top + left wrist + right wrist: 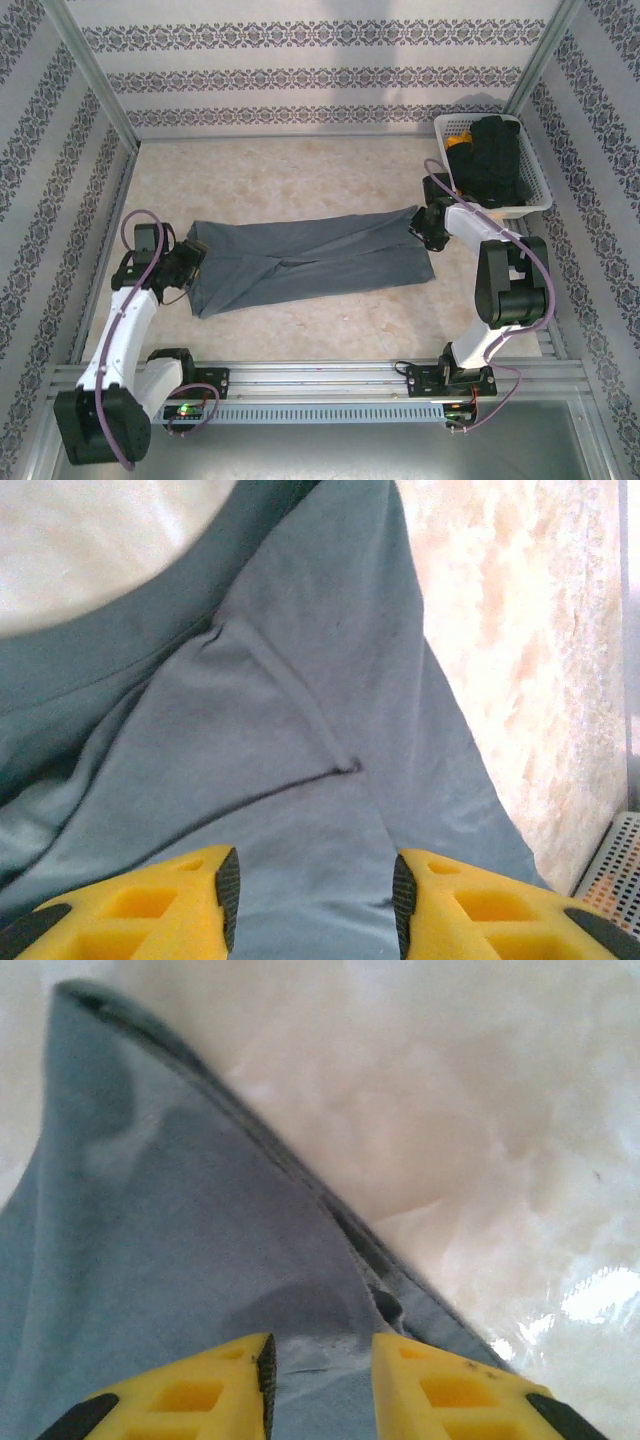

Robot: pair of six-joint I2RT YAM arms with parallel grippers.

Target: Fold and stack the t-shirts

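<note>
With the left gripper (315, 890) set wide, its yellow fingers (150, 910) stand well apart and slate-grey cloth runs under the gap; I cannot tell if the pads touch it. From overhead this gripper sits at the left end of the t-shirt (310, 262).

Right gripper (322, 1370): narrower gap, jaws still apart, cloth between them, a small pucker just beside the right-hand finger. Overhead, it sits at the shirt's upper right corner.

Shirt: lies as a long band across the middle of the table (300, 170), spanning from one gripper to the other. A crease runs along its length; the left end is wider than the right.

Surface: pale beige, mottled like marble, glossy glare in the right wrist view.

White plastic basket (535, 195) at far right, near the right arm, holding dark bundled items (495, 155), one showing yellow.

Room: patterned wallpaper (300, 70) in floral bands on three sides, aluminium posts at the corners, a slotted rail (320, 378) along the near edge carrying both bases.
</note>
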